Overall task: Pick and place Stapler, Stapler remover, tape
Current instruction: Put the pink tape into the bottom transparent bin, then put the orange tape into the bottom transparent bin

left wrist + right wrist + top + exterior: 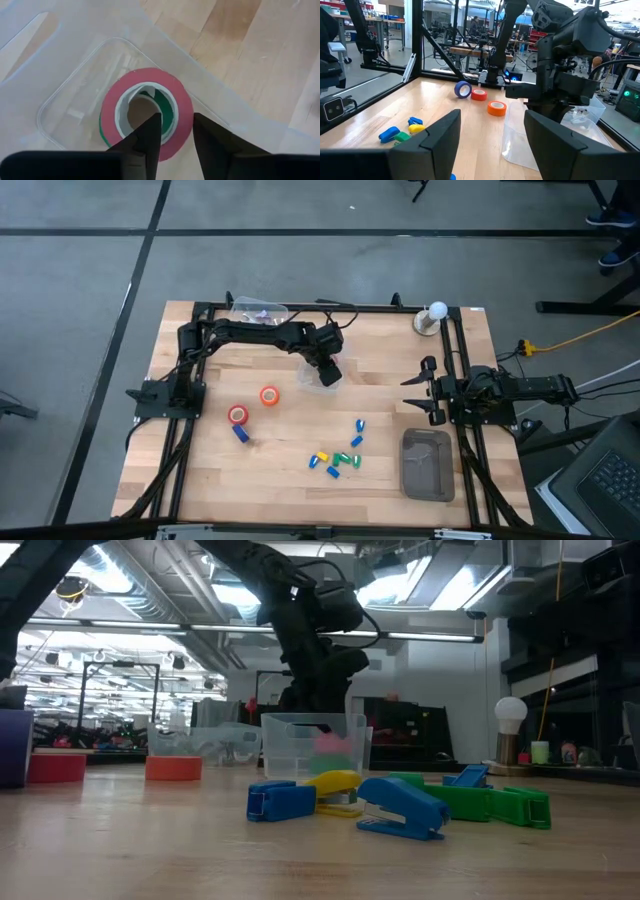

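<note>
My left gripper [326,370] reaches down into a clear plastic container [312,373] mid-table and is shut on a red tape roll [125,95]. That roll lies flat on a green roll [169,111] inside the container. An orange roll [269,396], a red roll [238,414] and a blue roll [241,433] lie on the wood left of the container. Several small blue, yellow and green staplers and like pieces [337,459] lie nearer the front edge. My right gripper [492,145] hangs open at the table's right side [420,392], touching nothing. My left gripper holds the red tape roll by its ring wall [181,131]. One finger [150,135] stands inside the hole and the other [212,142] outside the rim. The fingers come from above, pointing down. The roll lies level on the green roll inside the container.
A grey tray [427,465] sits at the front right. A second clear plastic container and a white ball on a stand [437,313] are at the far edge. Bare wood shows between the container and the right arm.
</note>
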You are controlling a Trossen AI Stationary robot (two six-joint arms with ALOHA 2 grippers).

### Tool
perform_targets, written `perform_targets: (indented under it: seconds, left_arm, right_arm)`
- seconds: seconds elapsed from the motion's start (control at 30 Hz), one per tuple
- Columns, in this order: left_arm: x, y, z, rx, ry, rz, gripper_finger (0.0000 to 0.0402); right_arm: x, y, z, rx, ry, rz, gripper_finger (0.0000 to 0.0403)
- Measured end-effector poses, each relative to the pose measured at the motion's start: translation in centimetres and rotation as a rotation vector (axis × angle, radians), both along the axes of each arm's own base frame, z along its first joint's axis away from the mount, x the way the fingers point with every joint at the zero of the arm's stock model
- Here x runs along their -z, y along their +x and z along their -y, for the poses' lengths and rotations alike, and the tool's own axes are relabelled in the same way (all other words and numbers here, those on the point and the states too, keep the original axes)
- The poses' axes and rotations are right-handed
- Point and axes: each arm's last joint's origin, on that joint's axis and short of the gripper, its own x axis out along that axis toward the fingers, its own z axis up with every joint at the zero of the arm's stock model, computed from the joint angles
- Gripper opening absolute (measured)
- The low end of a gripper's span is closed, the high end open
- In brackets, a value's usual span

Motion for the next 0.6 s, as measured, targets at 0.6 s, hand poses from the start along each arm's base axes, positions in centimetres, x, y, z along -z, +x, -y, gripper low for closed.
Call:
perform_targets:
  seconds: [0.6]
  left_arm:
    - [0.04, 0.01, 0.29, 0.061, 0.053, -0.021, 0.0114]
  right_arm:
    - [0.00, 0.00, 0.00, 0.000, 0.000, 0.000, 0.0225]
